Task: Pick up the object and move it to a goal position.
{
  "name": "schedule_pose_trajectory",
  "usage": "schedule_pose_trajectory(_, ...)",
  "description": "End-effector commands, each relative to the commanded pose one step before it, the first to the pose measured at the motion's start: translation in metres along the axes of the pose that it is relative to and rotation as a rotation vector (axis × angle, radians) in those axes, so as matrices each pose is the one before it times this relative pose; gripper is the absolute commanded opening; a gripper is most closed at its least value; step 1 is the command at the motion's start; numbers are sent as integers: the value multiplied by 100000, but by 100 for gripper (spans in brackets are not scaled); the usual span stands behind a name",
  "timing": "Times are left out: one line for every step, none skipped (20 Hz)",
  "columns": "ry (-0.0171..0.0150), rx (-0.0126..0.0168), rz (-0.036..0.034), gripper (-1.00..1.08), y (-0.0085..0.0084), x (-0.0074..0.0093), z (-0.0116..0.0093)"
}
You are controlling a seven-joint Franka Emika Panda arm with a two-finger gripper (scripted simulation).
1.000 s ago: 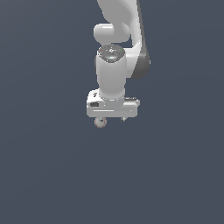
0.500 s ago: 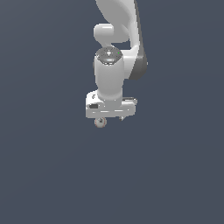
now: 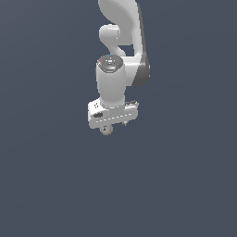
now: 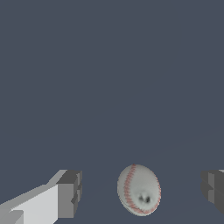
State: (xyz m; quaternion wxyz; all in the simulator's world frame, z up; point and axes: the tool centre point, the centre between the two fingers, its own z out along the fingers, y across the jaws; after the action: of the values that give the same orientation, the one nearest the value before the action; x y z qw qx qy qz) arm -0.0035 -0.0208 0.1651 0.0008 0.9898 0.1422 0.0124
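Observation:
The object is a small off-white ball with red stitching [image 4: 139,190]. In the wrist view it lies between my two dark finger pads, one pad [image 4: 69,194] on one side and the other [image 4: 213,187] on the opposite side, with a clear gap on each side. My gripper [image 4: 141,191] is open and does not touch the ball. In the exterior view the ball [image 3: 106,130] shows just under the white hand, and the gripper [image 3: 114,126] is still above it. The fingers are mostly hidden by the hand there.
A plain dark grey-blue surface [image 3: 185,185] fills both views. The white arm [image 3: 121,28] rises from the hand toward the top of the exterior view. No goal marker shows.
The wrist and hand have shifted slightly toward the exterior view's left and a little lower. The ball stays in the same spot under the hand.

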Motion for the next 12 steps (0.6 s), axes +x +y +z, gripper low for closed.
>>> schedule_pose_trajectory(-216, -57, -6239, 100, 278, -527, 490)
schedule_pose_trajectory(-86, -13, -2454, 100, 92, -215, 192)
schedule_pose_trajectory(-85, -9, -2456, 100, 84, -218, 191)
schedule_pose_trajectory(-84, -5, -2458, 100, 76, -221, 191)
schedule_pose_trajectory(-83, -1, -2460, 100, 68, -222, 190)
schedule_pose_trajectory(-81, 3, -2462, 100, 60, -224, 189)
schedule_pose_trajectory(-80, 7, -2464, 100, 52, -226, 188)
schedule_pose_trajectory(-78, 11, -2466, 100, 44, -227, 187)
schedule_pose_trajectory(-76, 14, -2468, 100, 36, -228, 186)
schedule_pose_trajectory(-74, 18, -2469, 100, 28, -229, 185)
schedule_pose_trajectory(-71, 21, -2471, 100, 20, -229, 184)
schedule_pose_trajectory(-69, 24, -2472, 100, 12, -230, 183)
